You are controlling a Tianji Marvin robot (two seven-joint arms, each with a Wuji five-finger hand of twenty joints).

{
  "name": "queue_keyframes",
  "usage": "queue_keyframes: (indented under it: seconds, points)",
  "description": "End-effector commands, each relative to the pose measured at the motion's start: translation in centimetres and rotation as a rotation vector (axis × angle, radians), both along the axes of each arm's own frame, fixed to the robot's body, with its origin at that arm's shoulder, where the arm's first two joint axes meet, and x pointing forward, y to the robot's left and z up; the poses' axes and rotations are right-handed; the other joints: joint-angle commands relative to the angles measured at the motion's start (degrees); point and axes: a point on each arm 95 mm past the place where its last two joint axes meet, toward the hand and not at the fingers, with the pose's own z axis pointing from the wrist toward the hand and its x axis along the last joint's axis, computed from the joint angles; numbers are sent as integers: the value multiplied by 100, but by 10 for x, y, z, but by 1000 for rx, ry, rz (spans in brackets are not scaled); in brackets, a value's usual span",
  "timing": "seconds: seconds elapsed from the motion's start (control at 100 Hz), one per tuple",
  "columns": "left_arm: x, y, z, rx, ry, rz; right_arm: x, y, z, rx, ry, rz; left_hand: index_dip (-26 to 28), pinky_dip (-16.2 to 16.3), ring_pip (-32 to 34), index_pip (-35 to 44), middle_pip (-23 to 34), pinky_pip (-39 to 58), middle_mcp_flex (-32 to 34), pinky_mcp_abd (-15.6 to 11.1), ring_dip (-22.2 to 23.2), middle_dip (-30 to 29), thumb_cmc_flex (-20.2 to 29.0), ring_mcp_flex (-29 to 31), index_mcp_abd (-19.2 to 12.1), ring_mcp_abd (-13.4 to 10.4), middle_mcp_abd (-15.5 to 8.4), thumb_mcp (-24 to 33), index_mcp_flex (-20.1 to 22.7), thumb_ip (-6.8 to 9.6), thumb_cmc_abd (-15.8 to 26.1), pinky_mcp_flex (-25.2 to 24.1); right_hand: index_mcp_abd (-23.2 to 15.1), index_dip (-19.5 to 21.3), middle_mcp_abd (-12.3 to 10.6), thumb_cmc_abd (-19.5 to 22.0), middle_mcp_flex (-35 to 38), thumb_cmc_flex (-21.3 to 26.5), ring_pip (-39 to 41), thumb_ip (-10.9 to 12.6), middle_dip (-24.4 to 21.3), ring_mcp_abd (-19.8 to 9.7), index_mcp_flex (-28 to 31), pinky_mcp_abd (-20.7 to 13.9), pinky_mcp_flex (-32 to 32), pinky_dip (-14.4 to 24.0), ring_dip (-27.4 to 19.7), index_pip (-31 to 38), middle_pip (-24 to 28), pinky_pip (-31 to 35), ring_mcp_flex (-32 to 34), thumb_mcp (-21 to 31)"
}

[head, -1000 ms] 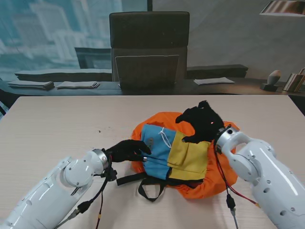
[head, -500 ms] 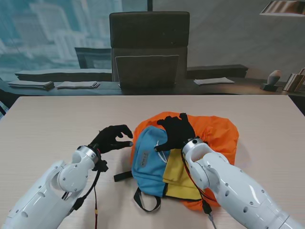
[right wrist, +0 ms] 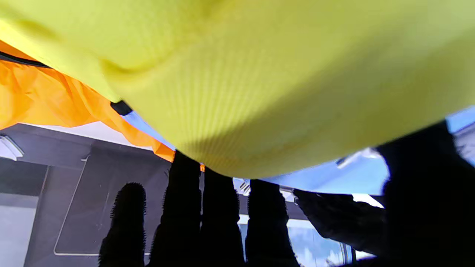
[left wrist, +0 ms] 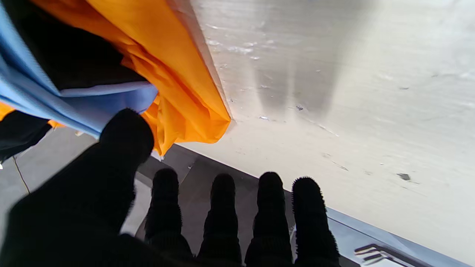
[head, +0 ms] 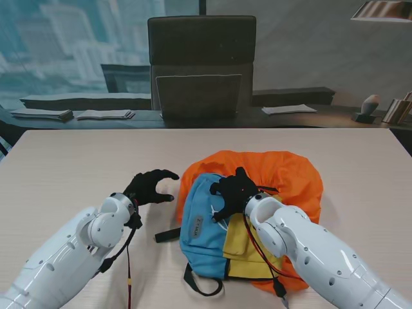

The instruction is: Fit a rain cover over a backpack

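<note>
The backpack [head: 215, 228], blue on the left and yellow on the right, lies near the middle of the table [head: 71, 161], on top of the orange rain cover [head: 290, 177], which bunches out from under it at the far and right sides. The right hand [head: 235, 192] rests on the pack's far edge with fingers spread over the blue panel; whether it pinches any fabric I cannot tell, since the right wrist view is mostly filled with yellow cloth. The left hand [head: 149, 187] hovers over bare table just left of the pack, fingers apart and holding nothing.

To do this step well, the right hand should pin the pack steady while the left hand reaches the cover's loose orange hem beside it, pinches it firmly, and draws it up over the blue side. The thin fabric will likely slip, so a deep pinch helps.
</note>
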Motion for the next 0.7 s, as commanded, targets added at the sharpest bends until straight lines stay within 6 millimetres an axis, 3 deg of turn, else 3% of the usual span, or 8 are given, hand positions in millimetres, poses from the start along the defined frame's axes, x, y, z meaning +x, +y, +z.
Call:
queue_keyframes:
  seconds: [0.0,0.03,0.06,0.09,0.15,0.28,0.48,0.69]
  points:
    - [13,-10,15,17,-40,-36,0,-3,-10,-3,29,-4,-627,-115,-226,-952,-364,-170,-327,-265,-118,-238,-267,-370,-137,-205,-187,-113,-256,47,-175,-185,-414,387,-137,-5,421,662,212,287,151,-61,567,103,-76,-95,124,473,216,272,301,943]
    - [18,-12,15,32,-38,-42,0,-2,-10,5,28,1,-833,-168,-249,-1337,-536,-259,-354,-286,-117,-278,-283,-445,-141,-222,-193,-173,-254,42,-215,-177,-555,528,-198,-455,615,503,268,91,174,-75,791,114,-75,-150,146,592,271,371,406,2180]
    - [22,-14,15,40,-31,-48,0,-2,-11,10,24,5,-942,-212,-276,-1549,-647,-338,-379,-294,-117,-262,-305,-504,-126,-217,-186,-223,-246,34,-223,-173,-674,620,-254,-766,809,440,323,-84,207,-96,992,119,-69,-147,167,713,342,518,511,2881]
    - [26,-17,14,47,-20,-54,1,-1,-11,12,17,11,-1082,-283,-350,-1821,-839,-476,-412,-299,-145,-263,-307,-570,-209,-234,-201,-274,-234,31,-221,-165,-862,301,-307,-1040,1095,624,395,-683,292,-120,1172,138,-48,-141,190,1107,416,652,670,3149]
    - [34,-22,11,48,-13,-63,1,-1,-12,15,2,23,-1181,-372,-591,-2021,-1082,-652,-481,-294,-260,-216,-233,-599,-409,-250,-234,-235,-215,46,-208,-159,-1295,125,-363,-1351,1533,957,527,-1001,493,-130,1383,182,48,-95,226,1816,562,774,966,3284]
    - [51,-33,7,65,-6,-76,2,0,-14,51,-45,39,-1143,-482,-796,-1962,-1256,-877,-559,-276,-286,-29,-157,-627,-532,-241,-229,-142,-185,55,-222,-162,-1763,517,-297,-1435,2632,1375,872,-903,837,-136,2520,262,315,33,316,2365,730,983,1624,3699]
    - [67,-54,-2,58,54,-105,2,-1,-13,91,-62,41,-1166,-834,-1345,-2020,-1622,-1850,-650,-112,-366,42,-274,-685,-286,-295,-250,-189,-192,-20,-454,-144,-1725,1169,-232,-1280,2618,1345,1053,-872,1378,-131,2632,211,270,85,368,2184,681,976,1590,3936]
    - [73,-75,-15,13,130,-149,3,-4,-14,102,-73,37,-45,-796,-1742,231,-1680,-3642,-648,125,-442,-49,-511,-751,241,-367,-262,-184,-129,-150,-700,-201,-1744,1314,-225,-1295,2554,1312,1063,-890,1485,-132,2613,201,252,87,376,2154,723,973,1539,4005]
